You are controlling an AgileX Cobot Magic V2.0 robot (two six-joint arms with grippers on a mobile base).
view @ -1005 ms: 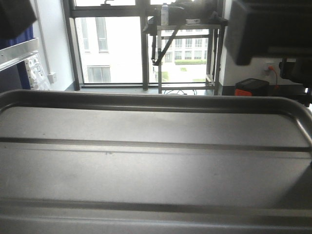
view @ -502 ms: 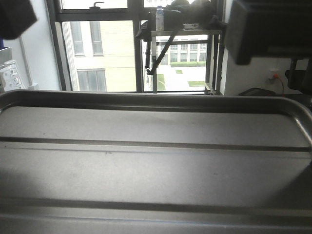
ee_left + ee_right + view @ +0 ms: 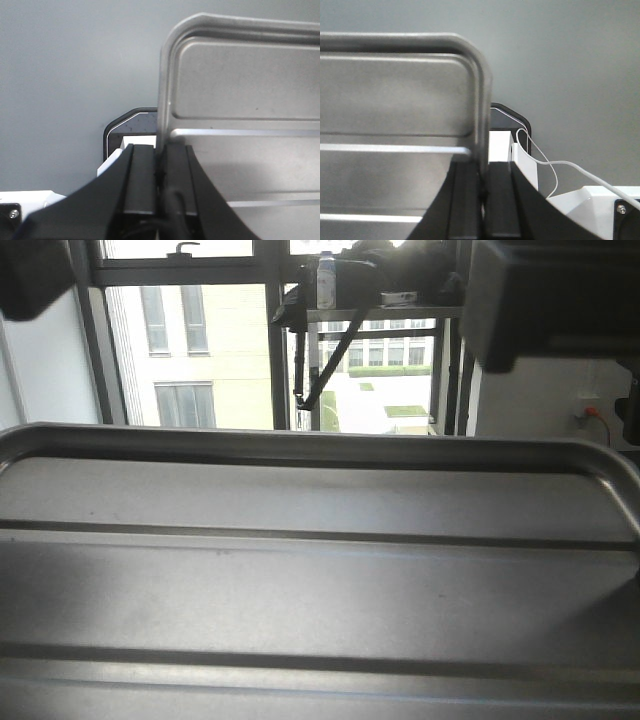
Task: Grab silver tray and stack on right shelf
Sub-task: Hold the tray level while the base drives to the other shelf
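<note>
The silver tray fills the lower front view, held level, with two long ridges across its base. My left gripper is shut on the tray's left rim. My right gripper is shut on the tray's right rim. The tray also shows in the left wrist view and the right wrist view. The right shelf is out of view.
Beyond the tray stand tall windows and a metal frame table with a bottle on top. A white wall with a socket is at the right. Grey floor lies below, with the white robot base and a cable.
The background has slid to the left across the front view: window posts and the frame table shifted, and the orange-black box at the right has gone out of sight. The tray stays gripped.
</note>
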